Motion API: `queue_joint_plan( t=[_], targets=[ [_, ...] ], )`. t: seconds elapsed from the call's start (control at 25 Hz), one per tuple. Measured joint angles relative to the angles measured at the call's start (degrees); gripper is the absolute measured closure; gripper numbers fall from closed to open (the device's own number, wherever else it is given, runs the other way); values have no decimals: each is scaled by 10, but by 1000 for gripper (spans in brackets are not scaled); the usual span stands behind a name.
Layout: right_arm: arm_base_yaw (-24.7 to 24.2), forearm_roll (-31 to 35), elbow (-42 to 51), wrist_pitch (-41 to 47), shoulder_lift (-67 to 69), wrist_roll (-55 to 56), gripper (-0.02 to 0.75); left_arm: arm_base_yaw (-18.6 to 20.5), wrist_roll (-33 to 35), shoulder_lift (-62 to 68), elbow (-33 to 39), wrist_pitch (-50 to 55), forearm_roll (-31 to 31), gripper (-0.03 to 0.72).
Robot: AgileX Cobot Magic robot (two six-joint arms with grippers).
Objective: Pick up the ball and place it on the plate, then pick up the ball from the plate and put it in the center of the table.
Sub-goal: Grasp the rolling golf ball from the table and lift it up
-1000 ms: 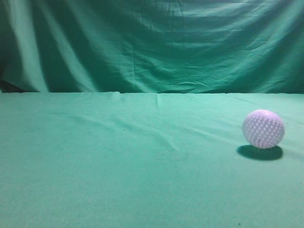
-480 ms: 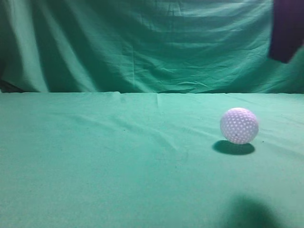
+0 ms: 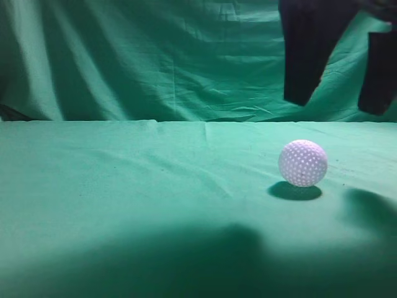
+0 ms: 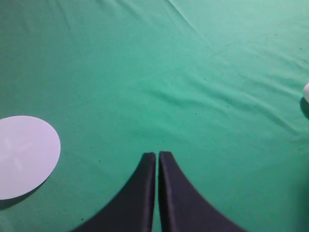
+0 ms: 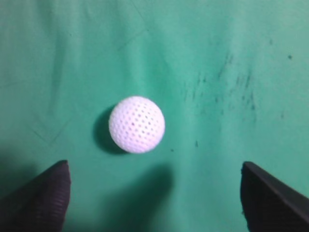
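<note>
A white dimpled ball (image 3: 303, 162) lies on the green cloth at the right of the exterior view. It also shows in the right wrist view (image 5: 136, 124) and as a sliver at the right edge of the left wrist view (image 4: 306, 90). My right gripper (image 3: 338, 99) hangs open above the ball, its two dark fingers wide apart; in its wrist view (image 5: 154, 195) the ball lies just ahead of the fingers. My left gripper (image 4: 157, 155) is shut and empty above bare cloth. A white round plate (image 4: 24, 154) lies to its left.
Green cloth covers the table (image 3: 124, 205) and hangs as a backdrop (image 3: 155, 56). Faint dark marks dot the cloth right of the ball in the right wrist view (image 5: 231, 82).
The ball has rolled to the left and slowed. My right gripper has come down into the exterior view from the upper right, above the ball, casting shadows on the cloth.
</note>
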Motion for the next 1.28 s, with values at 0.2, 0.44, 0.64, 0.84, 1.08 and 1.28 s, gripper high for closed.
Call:
queue_joint_plan(
  t=[0.2, 0.44, 0.64, 0.84, 1.08, 1.28],
  targets=[
    [0, 8, -29, 12, 53, -14, 127, 0, 0, 0, 0, 0, 0, 688],
    [30, -14, -63, 23, 113, -17, 176, 0, 0, 0, 0, -4, 0, 688],
    [53, -55, -84, 23, 148, -4, 176, 0, 0, 0, 0, -5, 0, 688],
    [53, -72, -89, 12, 159, 7, 176, 0, 0, 0, 0, -6, 0, 688],
    [53, -74, -89, 12, 167, 8, 409, 0, 0, 0, 0, -7, 0, 688],
    [53, -74, -105, 23, 167, 8, 421, 0, 0, 0, 0, -8, 0, 688]
  ],
)
